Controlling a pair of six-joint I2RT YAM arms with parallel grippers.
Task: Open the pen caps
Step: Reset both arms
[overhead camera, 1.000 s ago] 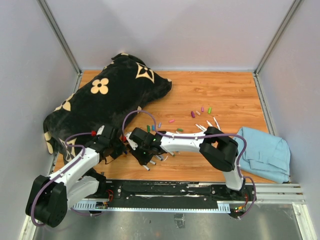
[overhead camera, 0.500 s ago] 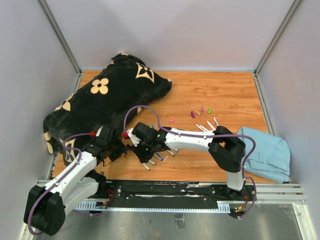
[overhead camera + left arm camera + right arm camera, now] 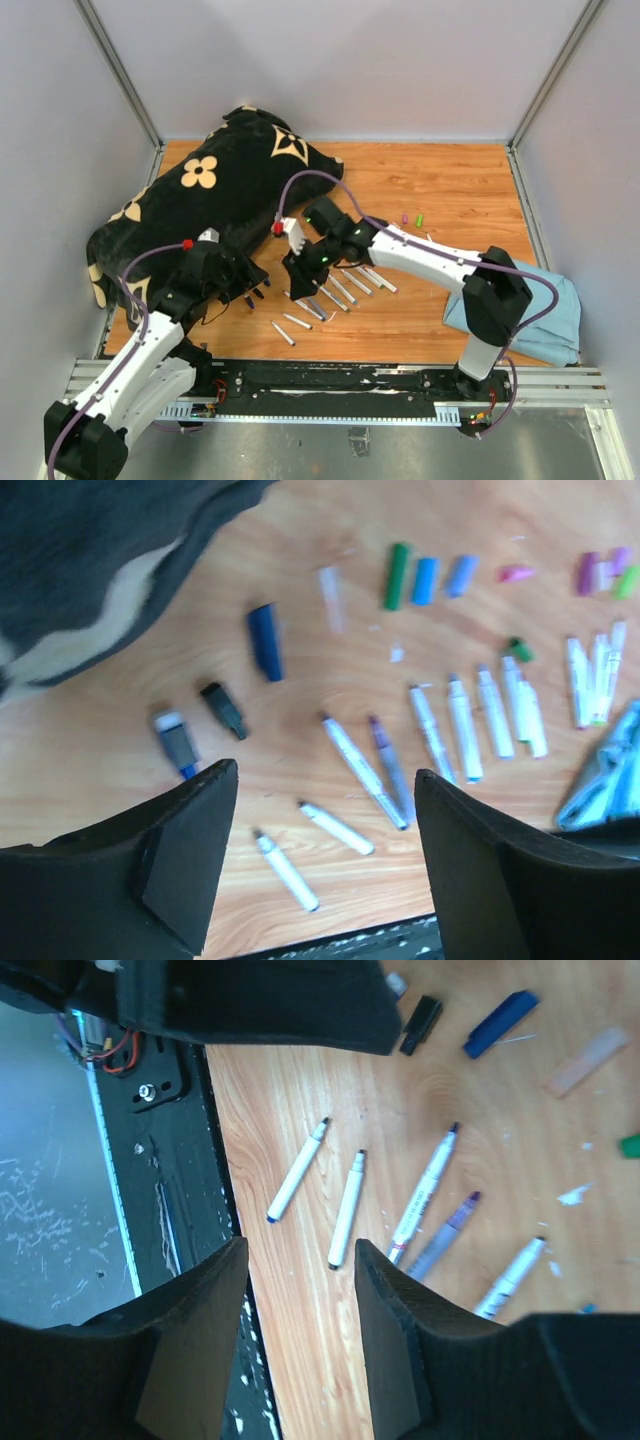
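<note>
**Left gripper** (image 3: 325,785): the jaws stand wide apart and hold nothing. In the overhead view it hangs over the table (image 3: 450,180) at lower left of centre, just beside the edge of the pillow (image 3: 200,190).

**Right gripper** (image 3: 300,1255): the jaws are parted to a moderate gap and are also empty. In the overhead view it sits at centre frame, above the barrels (image 3: 340,290).

**Caps** (image 3: 440,577): they lie loose on the wood.
- In the left wrist view a row runs along the top edge. The green cap (image 3: 397,575), blue cap (image 3: 425,580) and pale blue cap (image 3: 460,575) lie close together.
- To their right come the pink cap (image 3: 516,573) and, at the upper right corner, the purple cap (image 3: 588,572).
- The dark blue cap (image 3: 265,640) lies alone at upper left of centre, near the pillow.
- The black cap (image 3: 223,708) lies at mid-left, just above the left finger (image 3: 185,850).
- A grey piece (image 3: 177,742) with a blue end lies next to the black cap. I cannot tell whether it is a cap.

**Barrels**: in the left wrist view several white ones lie roughly parallel at right of centre, their tips bare. Two more lie at bottom centre. In the right wrist view two barrels lie just beyond the fingertips, near the table's edge.

**Cloth** (image 3: 545,310): pale blue, at the right edge of the overhead view.
</note>
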